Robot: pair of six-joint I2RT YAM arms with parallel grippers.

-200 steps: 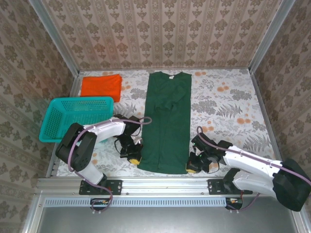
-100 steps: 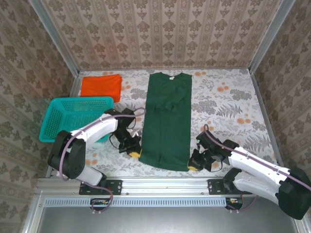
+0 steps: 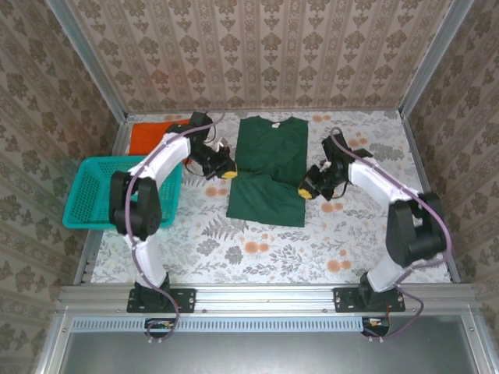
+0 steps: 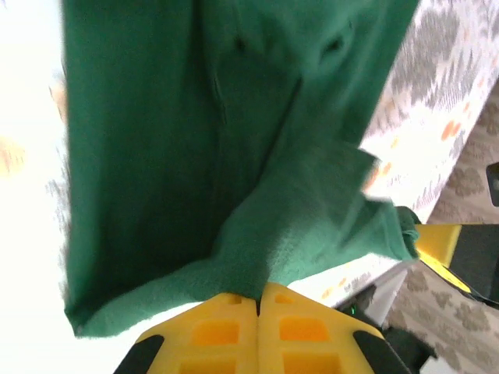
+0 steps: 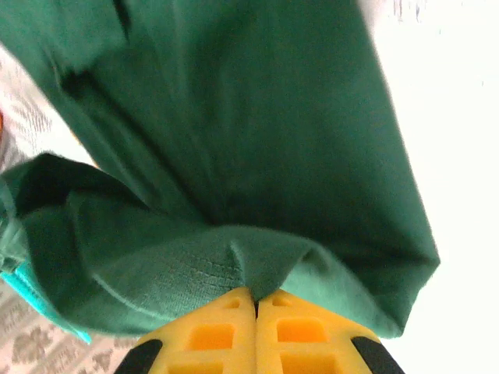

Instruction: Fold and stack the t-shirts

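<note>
The near hem of the green t-shirt [image 3: 273, 144] is pinched shut at its corners by the left fingers [image 3: 227, 173] and right fingers [image 3: 305, 192]; the collar lies straight beyond both, lengthwise.

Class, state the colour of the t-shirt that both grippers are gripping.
The t-shirt is plain dark green; the top external view shows it best.

One green t-shirt [image 3: 270, 152], one orange t-shirt [image 3: 145, 138], one basket [image 3: 78, 204]
</note>
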